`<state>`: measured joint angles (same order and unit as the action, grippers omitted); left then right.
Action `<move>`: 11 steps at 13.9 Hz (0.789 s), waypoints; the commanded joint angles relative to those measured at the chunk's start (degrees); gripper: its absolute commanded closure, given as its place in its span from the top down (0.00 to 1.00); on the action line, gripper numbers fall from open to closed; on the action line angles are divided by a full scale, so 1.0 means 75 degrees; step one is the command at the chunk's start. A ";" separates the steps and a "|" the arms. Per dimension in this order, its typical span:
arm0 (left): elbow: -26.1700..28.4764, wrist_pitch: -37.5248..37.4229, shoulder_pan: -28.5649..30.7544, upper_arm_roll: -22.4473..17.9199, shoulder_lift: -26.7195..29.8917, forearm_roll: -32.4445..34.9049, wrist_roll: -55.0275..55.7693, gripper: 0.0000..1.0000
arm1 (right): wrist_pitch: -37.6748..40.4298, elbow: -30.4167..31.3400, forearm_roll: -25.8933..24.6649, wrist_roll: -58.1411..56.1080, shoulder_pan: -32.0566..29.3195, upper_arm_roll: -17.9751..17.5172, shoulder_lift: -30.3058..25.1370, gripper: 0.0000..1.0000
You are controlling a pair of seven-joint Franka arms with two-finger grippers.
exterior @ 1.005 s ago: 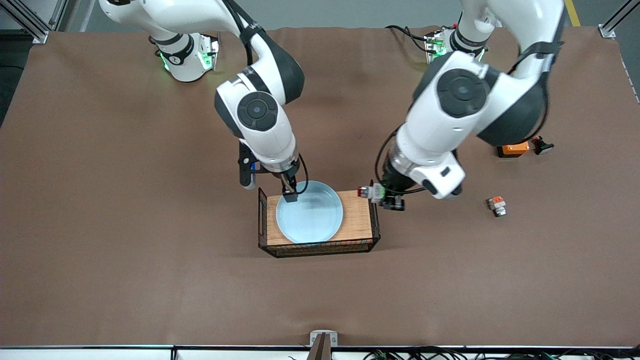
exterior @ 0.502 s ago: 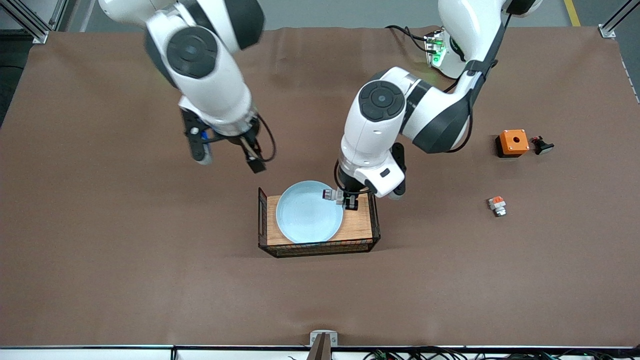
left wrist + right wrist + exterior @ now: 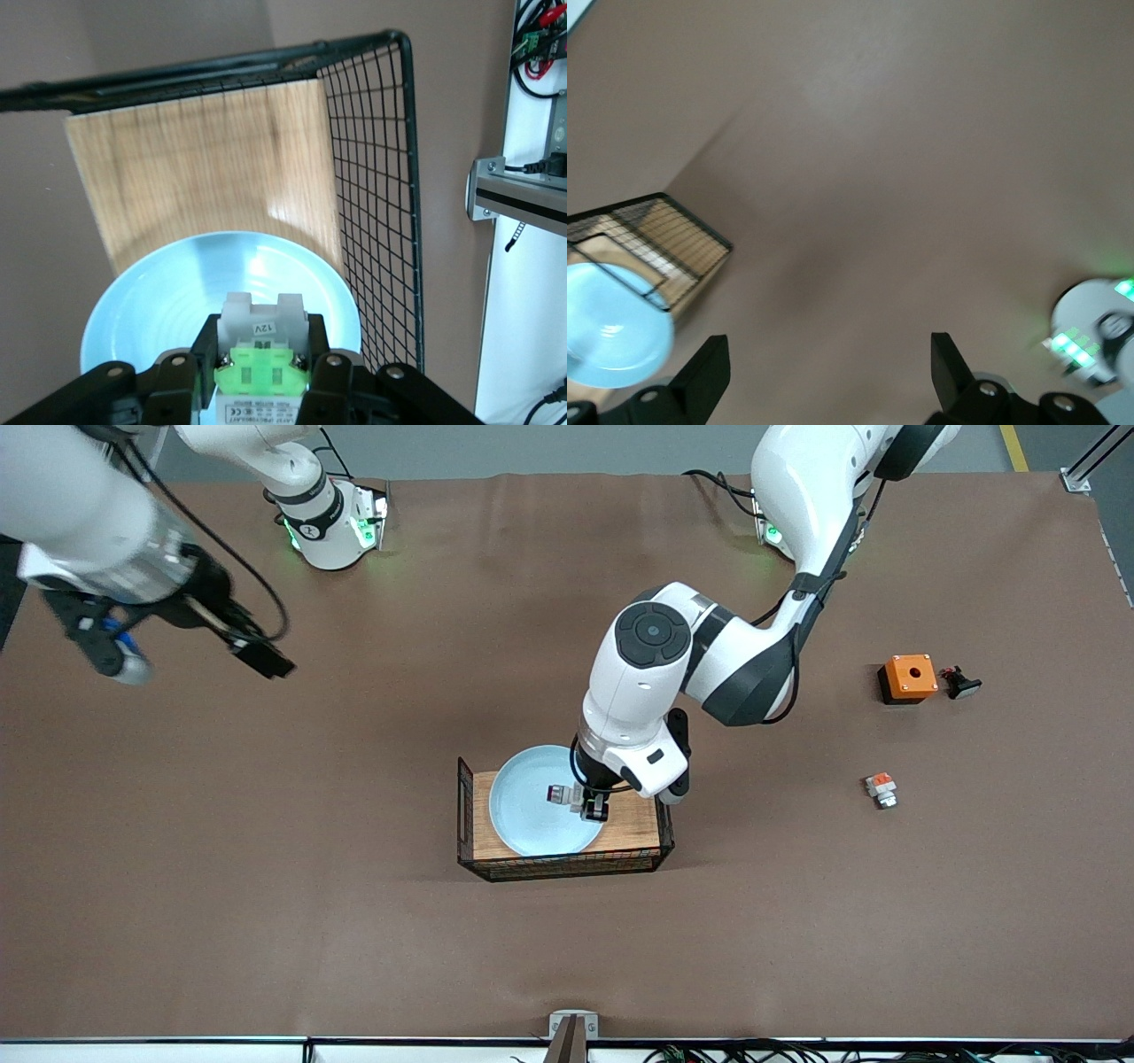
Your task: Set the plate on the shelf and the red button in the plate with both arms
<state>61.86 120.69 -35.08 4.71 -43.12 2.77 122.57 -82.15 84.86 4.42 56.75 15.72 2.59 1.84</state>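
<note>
Red button (image 3: pixel 260 363) clamped in left pincer (image 3: pixel 586 801) — over plate (image 3: pixel 523 815).

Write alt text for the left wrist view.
The left gripper holds the red button, green patch showing, over the pale blue plate. The plate lies on a wooden board inside a black wire basket.

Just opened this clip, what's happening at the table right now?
The left pincer is shut on the small white-grey switch piece with the green patch and red end, holding it over the round pale blue plate. That plate already sits on the wooden board in the black wire basket. The right pincer is open, up over the bare table toward the right arm's end.
</note>
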 commanded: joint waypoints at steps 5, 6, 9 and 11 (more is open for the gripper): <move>-0.0326 0.0431 -0.0280 -0.0136 -0.0438 -0.0018 -0.0007 0.06 | -0.0308 0.1107 -0.0179 -0.3121 -0.1473 -0.0147 -0.0690 1.00; -0.0326 0.0431 -0.0338 -0.0136 -0.0461 -0.0018 -0.0007 0.06 | -0.0494 0.1316 -0.0179 -0.3519 -0.1695 -0.0135 -0.0818 1.00; -0.0302 0.0466 -0.0350 -0.0136 -0.0613 -0.0030 -0.0042 0.06 | -0.1384 0.2266 -0.0179 -0.5124 -0.2340 -0.0147 -0.1369 1.00; -0.0279 0.0466 -0.0350 -0.0136 -0.0649 -0.0030 -0.0042 0.06 | -0.1444 0.2175 -0.0272 -0.5642 -0.2505 -0.0147 -0.1382 1.00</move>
<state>61.68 123.85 -36.94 4.69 -46.63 2.77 122.57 -91.32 98.48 3.49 18.32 -1.28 2.66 -5.42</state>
